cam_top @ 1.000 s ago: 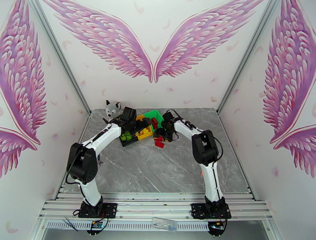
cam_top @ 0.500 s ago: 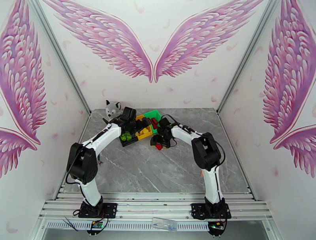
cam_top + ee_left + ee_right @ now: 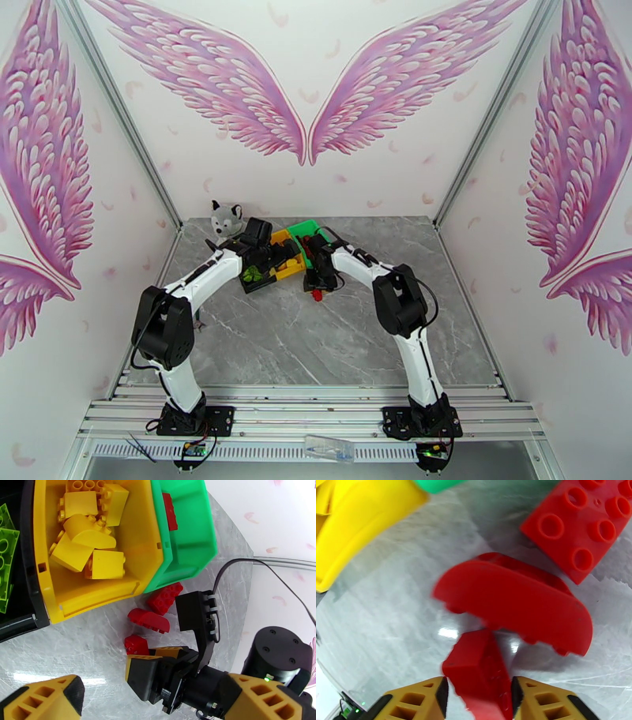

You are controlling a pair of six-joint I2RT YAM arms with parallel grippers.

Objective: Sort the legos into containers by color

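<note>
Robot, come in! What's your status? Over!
Left gripper open by yellow bin. Right gripper shut on small red brick. Curved red brick close beside it.

Smooth glossy plastic legos [image 3: 513, 602] lie on a polished, perhaps stone, table [image 3: 395, 618].

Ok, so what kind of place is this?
Probably a staged robot recording booth: a left arm and right arm bolted to a metal rail, and a marble-look table boxed in by white walls printed with pink wings.
</note>
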